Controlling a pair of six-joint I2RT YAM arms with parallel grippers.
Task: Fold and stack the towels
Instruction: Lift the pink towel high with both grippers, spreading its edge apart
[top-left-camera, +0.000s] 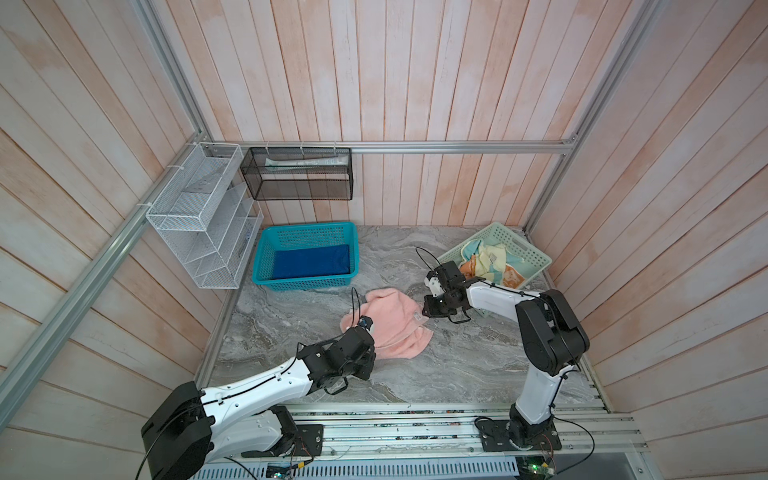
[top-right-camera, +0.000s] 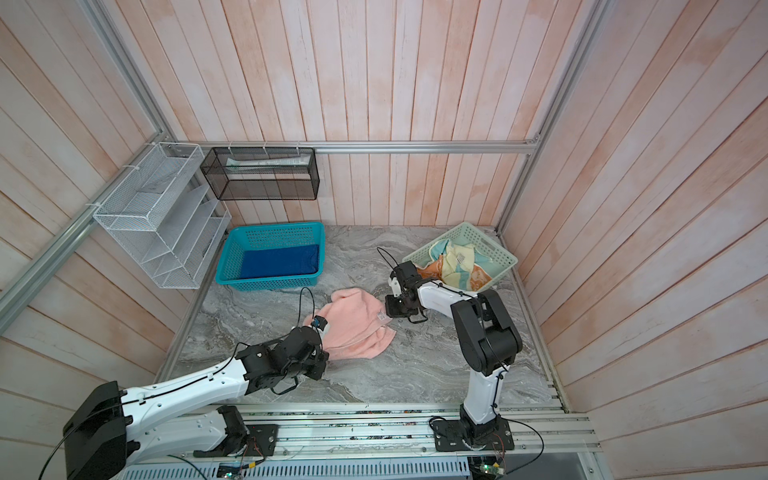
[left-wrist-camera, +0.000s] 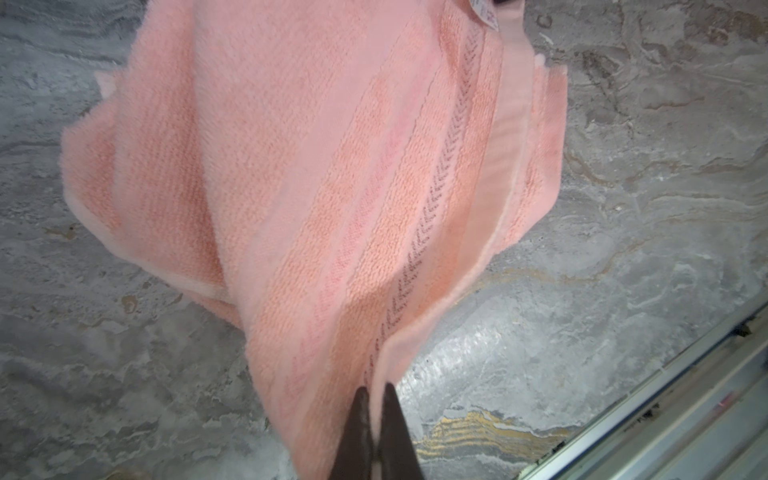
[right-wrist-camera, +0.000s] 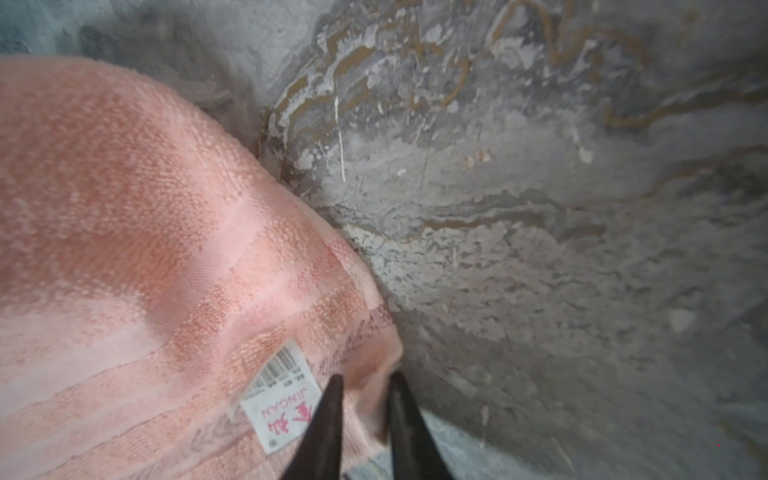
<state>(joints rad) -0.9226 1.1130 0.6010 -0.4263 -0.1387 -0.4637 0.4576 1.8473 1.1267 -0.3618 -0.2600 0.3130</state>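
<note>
We found pink towel (top-left-camera: 395, 320) rumpled on tabletop (top-left-camera: 457, 374); left hand (left-wrist-camera: 376, 395) clamped tight on hem; right hand (right-wrist-camera: 365, 386) closing on corner beside tag (right-wrist-camera: 282, 399); we judged paired grips set up spreading flat before fold.

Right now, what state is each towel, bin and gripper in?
pink towel, unfolded, bunched, pinched at one spot
blue towel, folded, lying in the basket
yellow towel, crumpled in the tray
orange towel, crumpled in the tray, partly under the yellow towel
left gripper, shut on the pink towel's edge
right gripper, closing on the pink towel's tag corner
</note>
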